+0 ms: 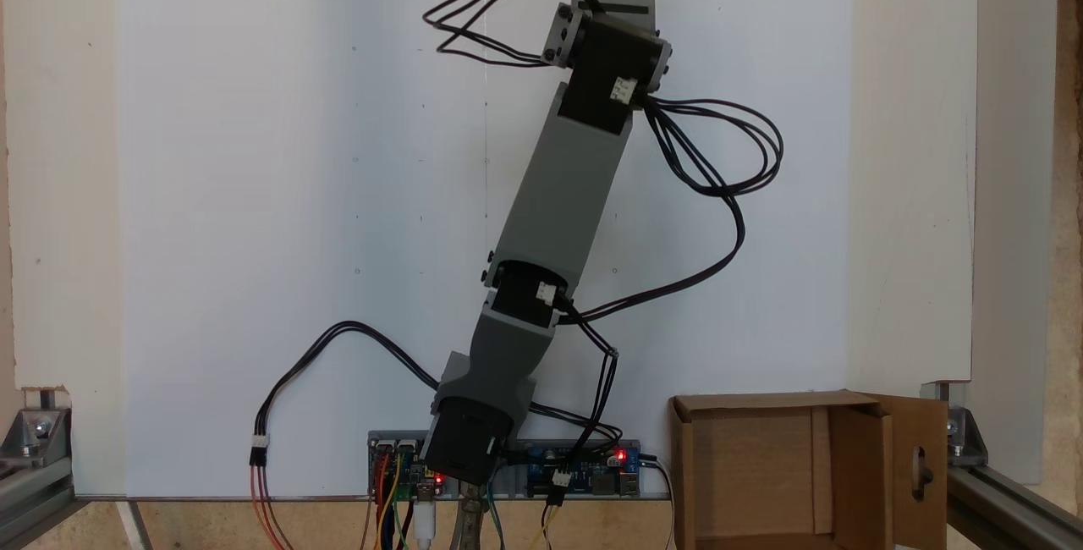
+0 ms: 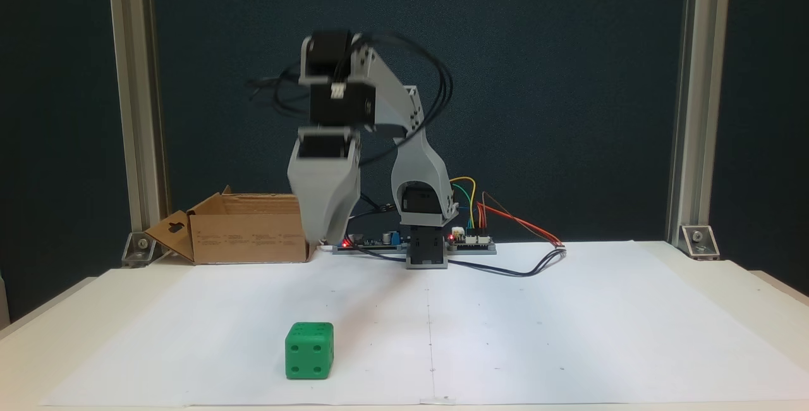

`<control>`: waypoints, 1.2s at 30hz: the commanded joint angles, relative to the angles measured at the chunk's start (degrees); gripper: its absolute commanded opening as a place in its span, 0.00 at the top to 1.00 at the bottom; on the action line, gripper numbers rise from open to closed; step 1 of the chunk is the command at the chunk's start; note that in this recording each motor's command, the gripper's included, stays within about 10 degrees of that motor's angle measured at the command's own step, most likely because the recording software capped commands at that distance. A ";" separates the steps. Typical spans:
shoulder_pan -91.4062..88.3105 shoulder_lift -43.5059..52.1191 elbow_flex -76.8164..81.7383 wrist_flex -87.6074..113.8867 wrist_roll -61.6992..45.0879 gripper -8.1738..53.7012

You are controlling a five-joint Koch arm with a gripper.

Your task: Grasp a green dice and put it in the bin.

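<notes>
Approach step: green dice (image 2: 309,351) sits alone on the white sheet at the desk (image 2: 727,284) front, well clear of the bin (image 2: 249,237), gripper (image 2: 323,234) hanging blurred mid-air, fingers' state unreadable; next needs descent over the dice.

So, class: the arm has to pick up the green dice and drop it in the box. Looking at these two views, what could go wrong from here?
1. The dice sits alone on the paper, apart from the tool; a blurred, moving arm may come down off-centre and knock it away.
2. Its rounded edges could let it slip out.
3. The box stands close to the arm's base, with flaps up; the dice could hit a flap and bounce out.
</notes>
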 commanded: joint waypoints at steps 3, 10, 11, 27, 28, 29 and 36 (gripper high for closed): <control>0.00 -1.23 -5.89 7.21 -2.99 0.15; 0.70 -5.19 -6.77 7.65 -2.90 0.15; 0.88 -5.63 -6.77 7.65 -2.90 0.15; 1.32 -13.18 -11.95 7.73 -2.90 0.15; 1.23 -13.45 -11.95 7.73 -2.90 0.15; 1.23 -13.54 -11.95 7.73 -2.90 0.15; 1.05 -14.50 -12.92 7.38 -2.90 0.15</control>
